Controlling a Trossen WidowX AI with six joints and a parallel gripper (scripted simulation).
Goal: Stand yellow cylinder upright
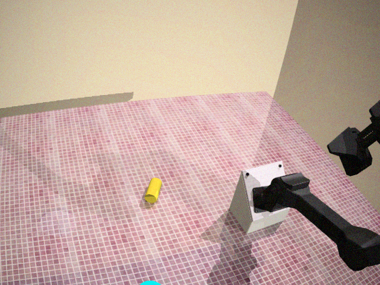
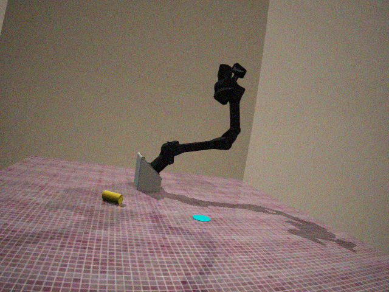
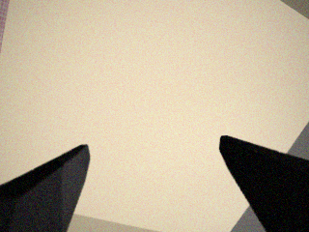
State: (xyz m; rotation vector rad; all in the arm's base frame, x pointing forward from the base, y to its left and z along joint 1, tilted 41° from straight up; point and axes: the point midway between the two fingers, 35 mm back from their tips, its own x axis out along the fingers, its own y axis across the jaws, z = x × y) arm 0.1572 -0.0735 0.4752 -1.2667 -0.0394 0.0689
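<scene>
Our jaws stand spread, holding nothing, raised high above the desk (image 2: 94, 251). The cylinder (image 2: 112, 196) lies well apart at ten o'clock from the circle (image 2: 201, 217). We judge a round body may roll under an off-centre pinch, or topple when stood.

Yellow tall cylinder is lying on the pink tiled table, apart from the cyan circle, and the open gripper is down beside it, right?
Not quite: the gripper is raised high above the table, far from the yellow tall cylinder, as the exterior view shows. The cylinder does lie apart from the cyan circle.
</scene>
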